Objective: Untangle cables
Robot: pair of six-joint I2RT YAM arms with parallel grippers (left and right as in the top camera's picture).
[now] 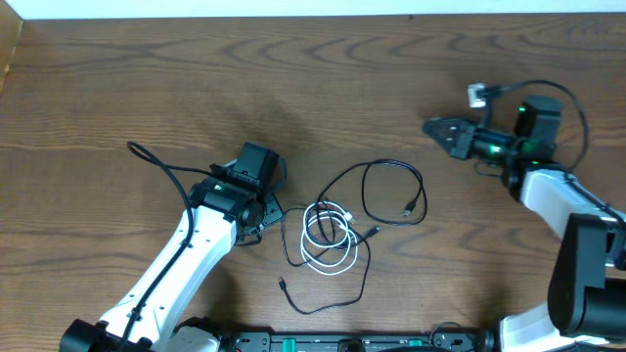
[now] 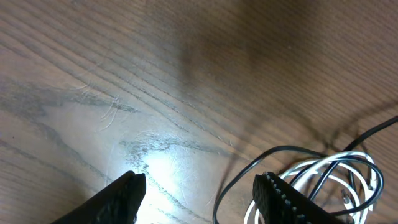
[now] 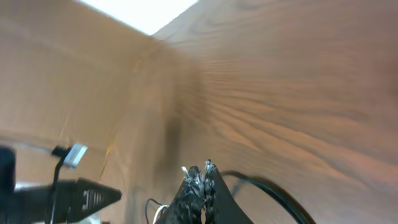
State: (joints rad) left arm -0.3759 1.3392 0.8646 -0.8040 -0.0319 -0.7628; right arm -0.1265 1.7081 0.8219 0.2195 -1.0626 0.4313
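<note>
The white cable [image 1: 328, 237] lies coiled in small loops at the table's middle. The black cable [image 1: 391, 186] runs through the coil, loops wide to the right with a plug [image 1: 409, 208], and trails down to another end [image 1: 284, 286]. My left gripper [image 1: 269, 213] sits low just left of the coil, open. In the left wrist view the left gripper [image 2: 199, 190] spans bare wood, with a black cable loop [image 2: 273, 151] beside the right finger [image 2: 280, 199] and the white cable [image 2: 339, 169] beyond. My right gripper [image 1: 430, 127] is shut on nothing, far right, apart from the cables; it shows blurred [image 3: 200, 171].
A thicker black wire [image 1: 161, 166] arcs off the left arm. A white connector [image 1: 476, 95] and wiring hang behind the right arm. The wooden table's far edge [image 1: 313, 18] runs along the top, and the left corner [image 1: 12, 59] drops away.
</note>
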